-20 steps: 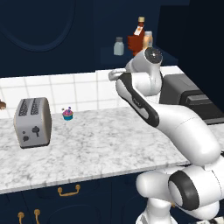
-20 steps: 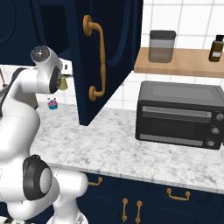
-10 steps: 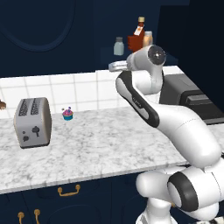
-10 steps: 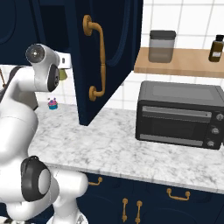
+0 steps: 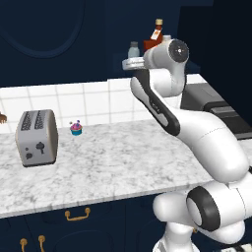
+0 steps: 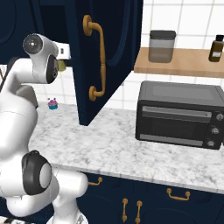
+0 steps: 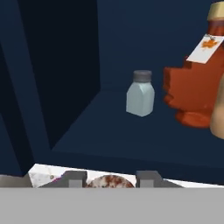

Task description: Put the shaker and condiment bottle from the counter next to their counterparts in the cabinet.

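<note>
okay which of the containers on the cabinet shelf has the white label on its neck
The dark red maple-leaf bottle with the tan cap. The pale grey-blue shaker beside it is plain and smaller.

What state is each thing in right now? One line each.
cabinet door, open.
hand, shut on the shaker, raised in front of the cabinet shelf.
condiment bottle, standing on the shelf beside the maple-leaf bottle.
grey-blue shaker, upright, capped, on the shelf.
toaster oven, door shut.
toaster, upright on the counter.
jar, lid on.
</note>
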Available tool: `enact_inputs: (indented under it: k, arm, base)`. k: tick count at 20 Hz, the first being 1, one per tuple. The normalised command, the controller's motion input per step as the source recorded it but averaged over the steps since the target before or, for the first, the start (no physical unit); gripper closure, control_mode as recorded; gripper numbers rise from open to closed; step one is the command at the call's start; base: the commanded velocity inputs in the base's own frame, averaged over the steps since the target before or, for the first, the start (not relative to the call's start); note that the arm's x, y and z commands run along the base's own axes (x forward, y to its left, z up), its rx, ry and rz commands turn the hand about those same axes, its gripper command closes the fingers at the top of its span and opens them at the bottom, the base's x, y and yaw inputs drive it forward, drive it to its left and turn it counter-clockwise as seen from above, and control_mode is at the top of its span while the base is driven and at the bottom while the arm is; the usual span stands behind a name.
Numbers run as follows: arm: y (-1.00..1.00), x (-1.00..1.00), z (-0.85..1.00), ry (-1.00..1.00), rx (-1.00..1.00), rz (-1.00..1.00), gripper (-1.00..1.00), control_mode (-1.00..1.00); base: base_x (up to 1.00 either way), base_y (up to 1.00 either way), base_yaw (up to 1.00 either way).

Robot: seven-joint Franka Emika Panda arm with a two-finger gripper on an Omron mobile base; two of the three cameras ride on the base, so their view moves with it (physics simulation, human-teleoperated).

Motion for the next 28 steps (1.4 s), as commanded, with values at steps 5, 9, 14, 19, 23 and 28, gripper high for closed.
enact_inputs:
  k: [5,9,14,19,23,28]
  arm:
    - [0.00,0.06,0.33,-0.04,0.00,0.00,1.00,-1.00]
    - [0.00,0.43,0.00,-0.01,0.00,0.00,1.00,-1.00]
    - [0.00,0.62,-0.03,0.00,0.00,0.00,1.00,-1.00]
    - [0.00,0.62,0.00,0.00,0.00,0.00,1.00,-1.00]
    - [0.02,0.56,0.00,0.00,0.00,0.00,1.00,-1.00]
    - [0.03,0.51,0.00,0.00,0.00,0.00,1.00,-1.00]
  base:
    - [0.00,0.00,0.00]
    - [0.00,0.00,0.00]
    - [0.00,0.00,0.00]
    - [0.00,0.00,0.00]
    - [0.00,0.00,0.00]
    - [0.00,0.00,0.00]
